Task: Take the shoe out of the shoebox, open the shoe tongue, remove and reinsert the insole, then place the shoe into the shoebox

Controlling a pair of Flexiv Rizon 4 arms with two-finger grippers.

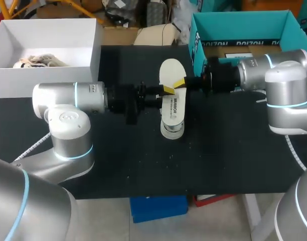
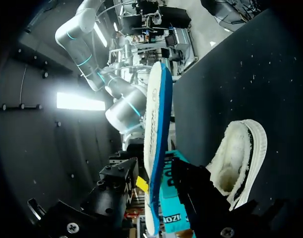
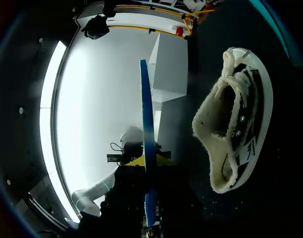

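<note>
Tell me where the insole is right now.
In the head view the insole is mid-table, held above the shoe between the left gripper and the right gripper, just left of the teal shoebox.

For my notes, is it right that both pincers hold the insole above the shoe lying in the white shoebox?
No: the head view shows that shoe on the black table, outside the shoebox; left pincer and right pincer do hold the insole above it.
</note>
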